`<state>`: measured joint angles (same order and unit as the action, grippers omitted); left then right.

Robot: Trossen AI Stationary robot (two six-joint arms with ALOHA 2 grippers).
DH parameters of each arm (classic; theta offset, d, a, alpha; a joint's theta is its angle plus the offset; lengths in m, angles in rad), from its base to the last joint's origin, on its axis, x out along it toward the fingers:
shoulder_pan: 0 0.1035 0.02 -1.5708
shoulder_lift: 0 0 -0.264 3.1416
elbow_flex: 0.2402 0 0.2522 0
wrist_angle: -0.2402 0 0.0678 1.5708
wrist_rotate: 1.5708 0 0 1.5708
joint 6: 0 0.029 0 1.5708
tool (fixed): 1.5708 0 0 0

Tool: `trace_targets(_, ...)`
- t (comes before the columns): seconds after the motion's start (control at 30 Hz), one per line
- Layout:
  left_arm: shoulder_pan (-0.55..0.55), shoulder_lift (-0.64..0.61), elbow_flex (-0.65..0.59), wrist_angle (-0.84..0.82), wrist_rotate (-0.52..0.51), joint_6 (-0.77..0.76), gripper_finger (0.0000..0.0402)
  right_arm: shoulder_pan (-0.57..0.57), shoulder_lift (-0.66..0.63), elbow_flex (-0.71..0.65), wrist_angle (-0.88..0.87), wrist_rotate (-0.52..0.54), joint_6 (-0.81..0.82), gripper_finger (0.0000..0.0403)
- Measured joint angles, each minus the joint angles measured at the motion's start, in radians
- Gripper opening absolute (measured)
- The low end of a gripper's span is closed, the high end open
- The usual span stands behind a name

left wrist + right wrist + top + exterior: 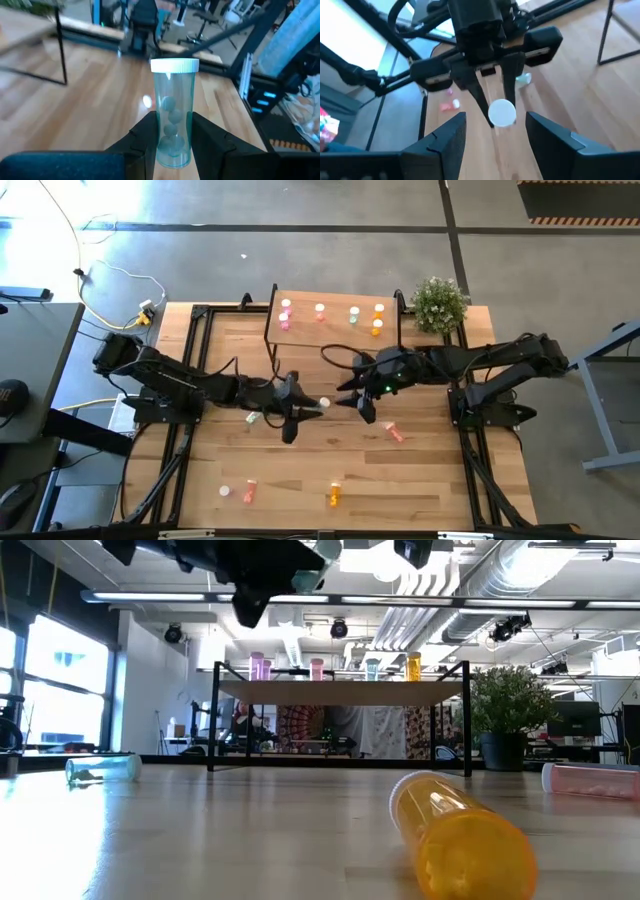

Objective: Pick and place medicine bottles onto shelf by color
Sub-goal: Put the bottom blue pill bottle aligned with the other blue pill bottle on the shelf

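A pale green bottle (172, 120) is held clamped in the left gripper (300, 409), cap pointing toward the right gripper (362, 406). The right gripper's fingers are about half open, just right of the cap, its arm nearer the shelf (330, 328).

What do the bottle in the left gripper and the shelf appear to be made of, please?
Bottle: probably clear green-tinted plastic, since round contents show through; its cap is ribbed, matte white. Shelf: pale wood board with visible grain, on thin black legs, likely metal.
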<state>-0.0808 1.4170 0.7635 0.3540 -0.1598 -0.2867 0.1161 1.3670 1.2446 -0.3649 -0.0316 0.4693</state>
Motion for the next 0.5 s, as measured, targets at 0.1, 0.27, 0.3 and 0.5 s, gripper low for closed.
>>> trace_targets(0.1,0.032,0.0,0.0,0.049,0.007,0.013,0.009,-0.025,0.0,0.0,0.029,0.002,0.0,0.0207)
trace_targets(0.27,0.066,0.0,0.0,0.108,0.014,0.05,0.009,-0.058,0.0,0.0,0.068,0.056,-0.023,0.0232)
trace_targets(0.3,0.071,0.0,0.0,0.121,0.014,0.067,0.009,-0.063,0.0,0.0,0.07,0.058,-0.033,0.0235)
trace_targets(0.5,0.095,0.0,0.0,0.185,0.016,0.132,0.009,-0.072,0.008,0.0,0.08,0.057,-0.067,0.0234)
